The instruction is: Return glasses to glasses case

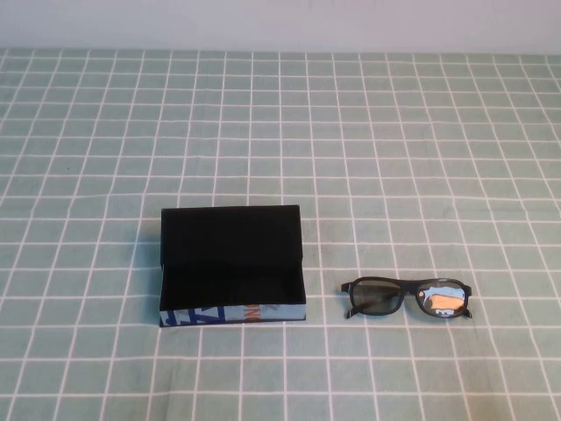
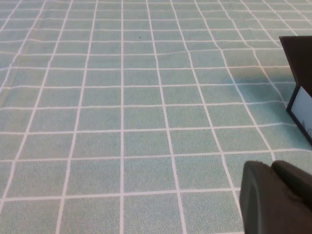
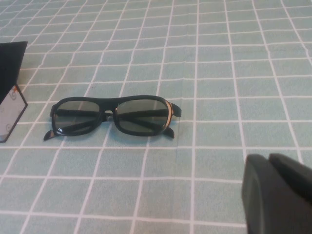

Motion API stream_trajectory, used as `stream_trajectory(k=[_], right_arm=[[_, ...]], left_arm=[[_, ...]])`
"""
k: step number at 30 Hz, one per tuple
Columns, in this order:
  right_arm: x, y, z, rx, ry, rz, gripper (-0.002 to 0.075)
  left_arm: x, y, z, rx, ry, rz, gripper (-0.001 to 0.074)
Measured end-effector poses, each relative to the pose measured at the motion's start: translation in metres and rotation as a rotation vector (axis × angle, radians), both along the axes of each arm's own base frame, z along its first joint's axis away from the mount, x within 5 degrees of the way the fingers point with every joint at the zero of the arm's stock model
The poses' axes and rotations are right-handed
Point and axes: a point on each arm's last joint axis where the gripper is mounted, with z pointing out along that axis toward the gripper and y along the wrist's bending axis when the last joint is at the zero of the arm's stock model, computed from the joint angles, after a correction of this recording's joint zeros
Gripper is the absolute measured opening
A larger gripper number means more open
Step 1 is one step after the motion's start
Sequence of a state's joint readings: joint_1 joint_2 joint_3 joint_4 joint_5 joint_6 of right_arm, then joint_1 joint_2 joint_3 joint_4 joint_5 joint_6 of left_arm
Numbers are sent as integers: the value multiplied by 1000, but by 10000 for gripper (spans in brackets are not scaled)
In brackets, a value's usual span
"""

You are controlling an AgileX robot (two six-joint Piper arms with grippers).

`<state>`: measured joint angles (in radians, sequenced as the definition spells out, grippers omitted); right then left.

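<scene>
The glasses case [image 1: 232,263] lies open on the table, its black lid tipped back and its light-blue printed front facing me. Nothing shows inside it. The black glasses [image 1: 405,298] lie flat on the cloth just right of the case, apart from it. Neither arm shows in the high view. In the right wrist view my right gripper [image 3: 269,157] is shut and empty, hanging short of the glasses [image 3: 112,114], with a corner of the case [image 3: 9,97] at the edge. My left gripper [image 2: 272,165] is shut and empty too, with the case [image 2: 300,73] off to one side.
A green cloth with a white grid [image 1: 280,132] covers the whole table. A pale wall [image 1: 280,22] runs along the far edge.
</scene>
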<state>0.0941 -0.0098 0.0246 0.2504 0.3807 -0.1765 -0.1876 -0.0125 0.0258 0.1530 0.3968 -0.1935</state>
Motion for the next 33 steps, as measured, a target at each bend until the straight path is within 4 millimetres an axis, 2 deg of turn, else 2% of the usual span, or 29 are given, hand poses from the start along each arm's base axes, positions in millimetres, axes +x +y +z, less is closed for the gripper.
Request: stream_trajectory(k=[18,29,33], right_arm=[[0,0,0,2,0,0,-12],[0,0,0,2,-3,-1,-12],[2,-2,5,9,-59,-21,-12]], left_arm=[[0,1,0,41,-8,2,-1],[2,0,6,38,-74,-9,-1],[3,-1,10,32,-121,-17,-1]])
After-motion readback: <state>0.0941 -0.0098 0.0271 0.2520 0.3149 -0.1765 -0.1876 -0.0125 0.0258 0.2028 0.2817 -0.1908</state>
